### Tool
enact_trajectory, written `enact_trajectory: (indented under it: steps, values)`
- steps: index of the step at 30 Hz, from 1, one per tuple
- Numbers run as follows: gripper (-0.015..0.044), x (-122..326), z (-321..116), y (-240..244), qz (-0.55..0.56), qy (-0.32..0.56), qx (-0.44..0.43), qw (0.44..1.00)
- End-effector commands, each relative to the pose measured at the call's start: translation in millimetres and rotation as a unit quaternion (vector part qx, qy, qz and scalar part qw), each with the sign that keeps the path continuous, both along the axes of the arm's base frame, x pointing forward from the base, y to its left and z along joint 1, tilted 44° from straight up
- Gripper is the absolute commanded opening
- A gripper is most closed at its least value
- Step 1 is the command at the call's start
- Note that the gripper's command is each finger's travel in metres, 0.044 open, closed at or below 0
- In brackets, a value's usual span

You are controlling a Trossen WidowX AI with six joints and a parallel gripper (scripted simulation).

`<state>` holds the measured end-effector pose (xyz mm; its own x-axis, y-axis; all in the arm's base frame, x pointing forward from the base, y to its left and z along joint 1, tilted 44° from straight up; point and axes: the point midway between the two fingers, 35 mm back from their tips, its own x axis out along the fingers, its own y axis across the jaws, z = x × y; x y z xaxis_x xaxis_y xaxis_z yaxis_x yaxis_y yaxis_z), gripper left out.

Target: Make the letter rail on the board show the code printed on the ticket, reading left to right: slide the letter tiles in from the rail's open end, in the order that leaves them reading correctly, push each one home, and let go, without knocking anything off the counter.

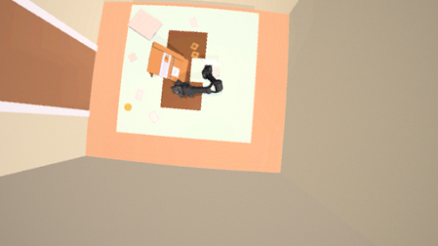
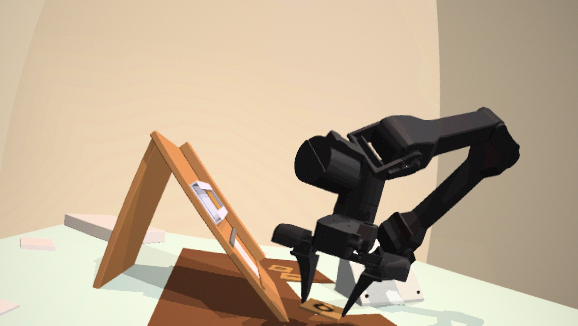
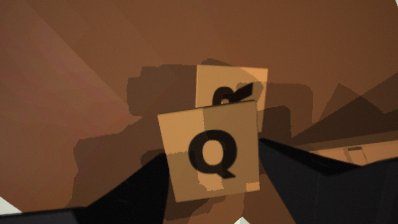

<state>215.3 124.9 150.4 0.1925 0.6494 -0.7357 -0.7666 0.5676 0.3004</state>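
"While you look from above, what is your hand [image 1: 176,91] [image 2: 323,308] [image 3: 212,152] doing?"

"It is gripping the Q tile [image 2: 320,306] [image 3: 182,172] by two opposite sides, over the brown mat [image 1: 182,104] [image 2: 200,285] [image 3: 100,40]. In my wrist view, Q partly covers the R tile [image 3: 227,77]."

"And the board [image 1: 160,51] [image 2: 172,156]?"

"It leans beside me, toward the worktop's [image 1: 264,152] upper-left corner in the top view. The pale block [image 1: 145,23] [image 2: 115,230] is nearer that corner, and the yellow disc [image 1: 127,107] lies toward the left edge."

"Is Q in the rail?"

"No, it's in my hand, apart from the board; its height is hard to judge, I'd say."
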Motion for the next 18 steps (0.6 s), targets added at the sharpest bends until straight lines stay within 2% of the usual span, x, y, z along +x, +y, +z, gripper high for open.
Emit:
enact_trajectory:
  steps: [1, 18]
  values:
    - [0.0, 17, 5, -6, -0.057, 0.009, 0.002, 0.998]
    - [0.0, 89, 38, -36, -0.316, 0.046, 0.065, 0.945]
